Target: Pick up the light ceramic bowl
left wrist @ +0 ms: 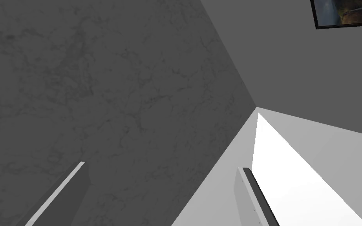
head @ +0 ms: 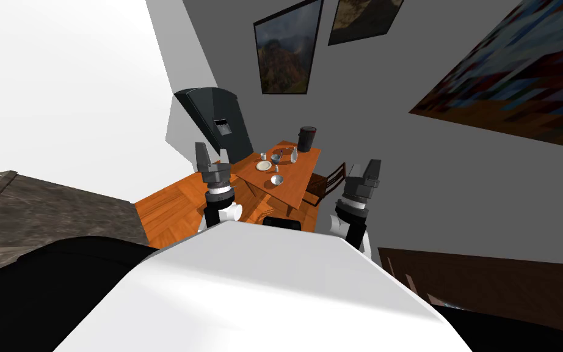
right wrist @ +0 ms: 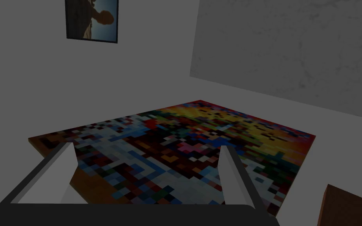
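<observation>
Table [head: 298, 174] of orange wood stands ahead, well beyond both arms, with a dark grey appliance [head: 216, 116] just to its left and a wooden chair [head: 333, 178] at its right side. The left gripper [head: 211, 150] and right gripper [head: 364, 164] are held up on either side of it, each with its fingers spread wide. On the tabletop a dark pot [head: 306, 139] sits at the far corner. The light bowl [head: 277, 179] lies alone on the near part, apart from the plate [head: 264, 165].
</observation>
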Robot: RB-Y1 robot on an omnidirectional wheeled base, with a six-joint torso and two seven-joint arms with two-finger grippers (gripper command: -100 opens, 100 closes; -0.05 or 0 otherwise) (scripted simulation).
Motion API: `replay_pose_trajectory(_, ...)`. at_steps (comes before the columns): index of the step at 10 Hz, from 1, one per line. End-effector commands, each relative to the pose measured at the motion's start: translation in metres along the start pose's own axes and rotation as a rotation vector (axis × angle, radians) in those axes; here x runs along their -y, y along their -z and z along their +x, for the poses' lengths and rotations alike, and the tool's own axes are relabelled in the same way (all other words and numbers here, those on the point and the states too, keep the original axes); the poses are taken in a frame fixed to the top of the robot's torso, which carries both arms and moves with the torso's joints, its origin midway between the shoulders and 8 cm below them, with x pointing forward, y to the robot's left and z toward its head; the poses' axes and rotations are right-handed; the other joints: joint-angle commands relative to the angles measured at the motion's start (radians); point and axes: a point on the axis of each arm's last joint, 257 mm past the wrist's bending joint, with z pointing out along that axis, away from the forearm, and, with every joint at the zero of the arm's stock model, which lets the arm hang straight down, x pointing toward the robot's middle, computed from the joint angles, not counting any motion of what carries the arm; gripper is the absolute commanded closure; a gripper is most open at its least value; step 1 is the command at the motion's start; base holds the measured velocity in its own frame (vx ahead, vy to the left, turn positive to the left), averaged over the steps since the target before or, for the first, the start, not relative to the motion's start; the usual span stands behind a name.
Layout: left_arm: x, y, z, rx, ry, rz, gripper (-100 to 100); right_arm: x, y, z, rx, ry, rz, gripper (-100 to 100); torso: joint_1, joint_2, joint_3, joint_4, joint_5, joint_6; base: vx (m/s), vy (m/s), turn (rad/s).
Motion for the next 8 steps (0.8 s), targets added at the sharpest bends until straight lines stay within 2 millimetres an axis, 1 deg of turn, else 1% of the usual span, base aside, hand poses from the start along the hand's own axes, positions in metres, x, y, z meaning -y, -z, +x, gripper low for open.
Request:
replay_pose_trajectory(1, -0.006, 0.000, 0.006, -0.031, 0.000, -0.012, -100, 0.000, 0.000, 0.000, 0.000, 0.000, 0.000, 0, 0.000, 0.000, 0.000, 0.000, 0.000, 0.000, -0.001, 0.006, -0.018)
replay_pose_trajectory(4, -0.027, 0.001, 0.022, -0.103, 0.002, -0.065, -100, 0.000, 0.000, 0.000, 0.000, 0.000, 0.000, 0, 0.002, 0.000, 0.000, 0.000, 0.000, 0.000, -0.006, 0.022, -0.039)
replay_pose_trajectory(8, -0.074, 0.007, 0.047, -0.186, 0.013, -0.184, -100, 0.000, 0.000, 0.000, 0.000, 0.000, 0.000, 0, 0.003, 0.000, 0.000, 0.000, 0.001, 0.000, -0.011, 0.036, -0.053)
